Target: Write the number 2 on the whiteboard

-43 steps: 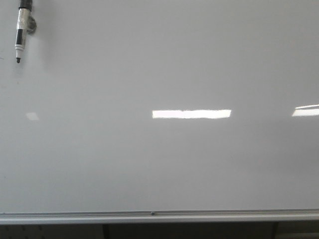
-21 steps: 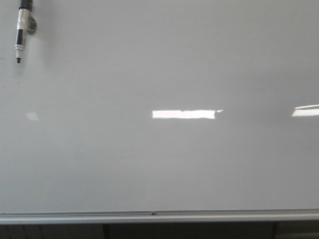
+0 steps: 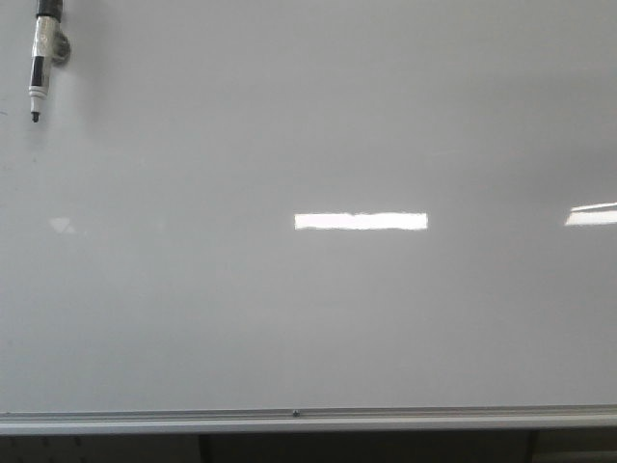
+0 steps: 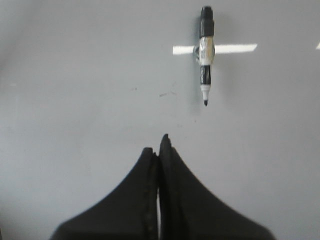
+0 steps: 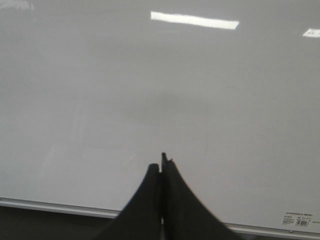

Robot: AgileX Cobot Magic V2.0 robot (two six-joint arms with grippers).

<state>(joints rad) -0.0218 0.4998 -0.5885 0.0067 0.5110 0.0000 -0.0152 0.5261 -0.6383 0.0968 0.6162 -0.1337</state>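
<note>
The whiteboard point(image 3: 318, 318) fills the front view, glossy white-grey, with a silver rail point(image 3: 289, 419) along its lower edge. No number 2 shows on it. A black and white marker point(image 3: 41, 58) hangs tip down in a clip at the board's top left; it also shows in the left wrist view point(image 4: 206, 60). My left gripper point(image 4: 159, 147) is shut and empty. My right gripper point(image 5: 161, 167) is shut and empty, near the board's lower rail point(image 5: 50, 206). Neither gripper shows in the front view.
Bright rectangular light reflections point(image 3: 361, 221) lie on the board. Faint smudges point(image 4: 164, 94) mark the board near the marker. A small label point(image 5: 299, 219) sits at the board's lower corner. Dark space lies below the rail.
The central light reflection's right end shortened then lengthened slightly. The marker and board have not moved.
</note>
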